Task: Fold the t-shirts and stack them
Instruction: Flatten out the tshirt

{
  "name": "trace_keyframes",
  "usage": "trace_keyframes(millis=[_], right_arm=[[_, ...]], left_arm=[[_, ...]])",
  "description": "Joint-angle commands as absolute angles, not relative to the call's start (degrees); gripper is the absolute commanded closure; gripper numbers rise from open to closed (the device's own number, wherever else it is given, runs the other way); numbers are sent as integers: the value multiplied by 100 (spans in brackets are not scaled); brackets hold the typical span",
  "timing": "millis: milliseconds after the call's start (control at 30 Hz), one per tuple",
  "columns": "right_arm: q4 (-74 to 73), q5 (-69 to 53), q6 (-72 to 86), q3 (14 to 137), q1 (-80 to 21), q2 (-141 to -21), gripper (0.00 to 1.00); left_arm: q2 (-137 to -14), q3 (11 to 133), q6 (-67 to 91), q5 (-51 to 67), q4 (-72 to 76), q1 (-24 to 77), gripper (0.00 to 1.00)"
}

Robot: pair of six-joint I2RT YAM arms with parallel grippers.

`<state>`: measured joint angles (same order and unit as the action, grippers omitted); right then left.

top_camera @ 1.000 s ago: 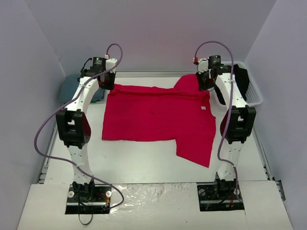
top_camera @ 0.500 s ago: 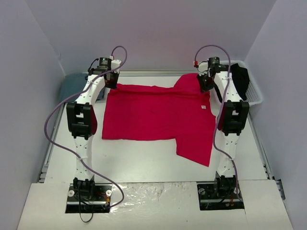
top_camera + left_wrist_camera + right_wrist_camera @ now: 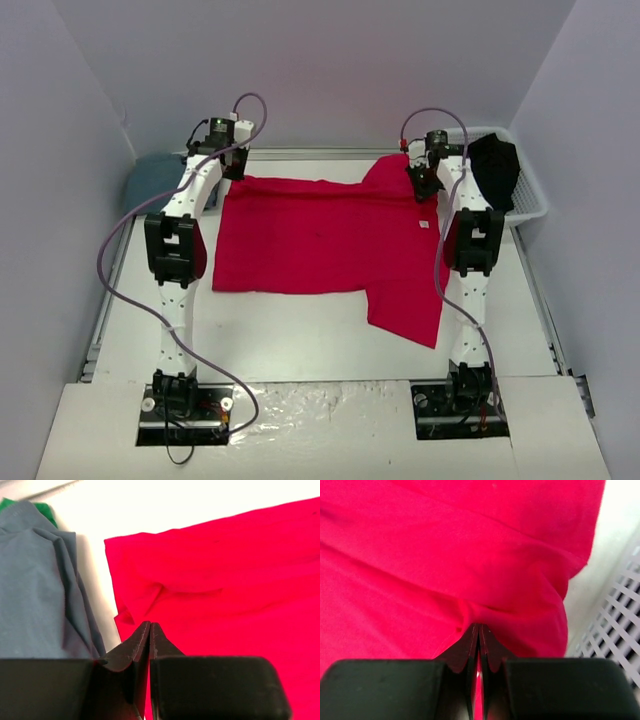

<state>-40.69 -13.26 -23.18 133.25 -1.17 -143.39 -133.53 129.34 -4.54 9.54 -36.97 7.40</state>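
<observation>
Left pincer [image 3: 150, 625]: clenched, tips pressed together on nothing, above the red t-shirt [image 3: 225, 580] at its far left corner. Just left of that corner, bunched on the counter [image 3: 150, 510], the blue-grey t-shirt [image 3: 35, 580], with a sliver of green cloth [image 3: 44, 507] peeking out at its far side.

Right pincer [image 3: 478, 626]: clenched too, empty, just above a fold of the same red t-shirt, a thin red line visible between the fingers. To its right, a strip of bare counter, then the white slatted basket [image 3: 615, 625].

From above: red t-shirt spread flat across the middle of the counter, body running left to right, one sleeve pointing toward the arm bases at the near right, small white neck label [image 3: 423, 225] on the right side close to the right arm. Both pincers at the shirt's far edge, left one at the far left corner, right one by the far sleeve. Black t-shirt [image 3: 495, 165] heaped in the basket at the far right. Blue-grey t-shirt at the far left, beside the left arm.
</observation>
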Motion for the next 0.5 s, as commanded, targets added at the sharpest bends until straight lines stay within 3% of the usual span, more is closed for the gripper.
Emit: trace_keyframes(millis=[0, 467], right_arm=[[-4105, -1134, -2259, 13605, -141, -14475, 100], [-3797, -703, -2136, 13992, -211, -15169, 100]], left_arm=[[-13377, 13157, -519, 774, -3656, 765, 98], [-13368, 12973, -501, 633, -3639, 765, 98]])
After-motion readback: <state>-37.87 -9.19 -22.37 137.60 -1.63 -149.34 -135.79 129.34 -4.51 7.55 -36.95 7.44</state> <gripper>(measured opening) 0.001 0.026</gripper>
